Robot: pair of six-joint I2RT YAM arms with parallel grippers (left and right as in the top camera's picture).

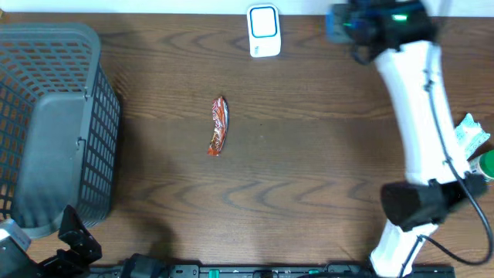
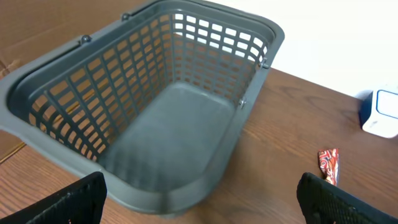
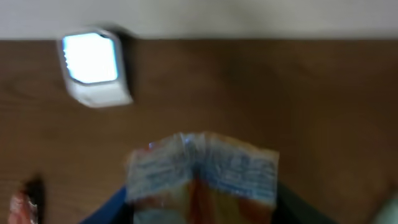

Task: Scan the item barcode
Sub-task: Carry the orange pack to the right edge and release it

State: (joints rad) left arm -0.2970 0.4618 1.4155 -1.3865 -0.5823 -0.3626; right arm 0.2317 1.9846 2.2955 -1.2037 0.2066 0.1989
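From overhead, the right gripper [image 1: 345,23] sat at the far edge of the tabletop [image 1: 309,170], toward its far right corner, just beside the white scanner [image 1: 263,31]. Something bluish showed at its tip, too blurred to name. A red wrapper [image 1: 219,126] lay near the middle of the tabletop, well apart from both arms. A grey basket [image 1: 54,116] filled the left edge. At the right edge, a white pouch [image 1: 472,135] and a green object [image 1: 486,162] lay beside the white arm. The left gripper [image 1: 77,243] rested at the near left corner.

In the left wrist view, the left gripper's fingers [image 2: 68,202] stood spread wide with nothing between them. The basket's rim [image 2: 56,155] lay right ahead, with the red wrapper and the scanner off to the right.

In the right wrist view, which was blurred, the right gripper [image 3: 199,210] pinched a pale packet [image 3: 202,171] printed in blue. The packet blocked most of the foreground. The scanner's lit face lay beyond it to the left, apart from the packet.
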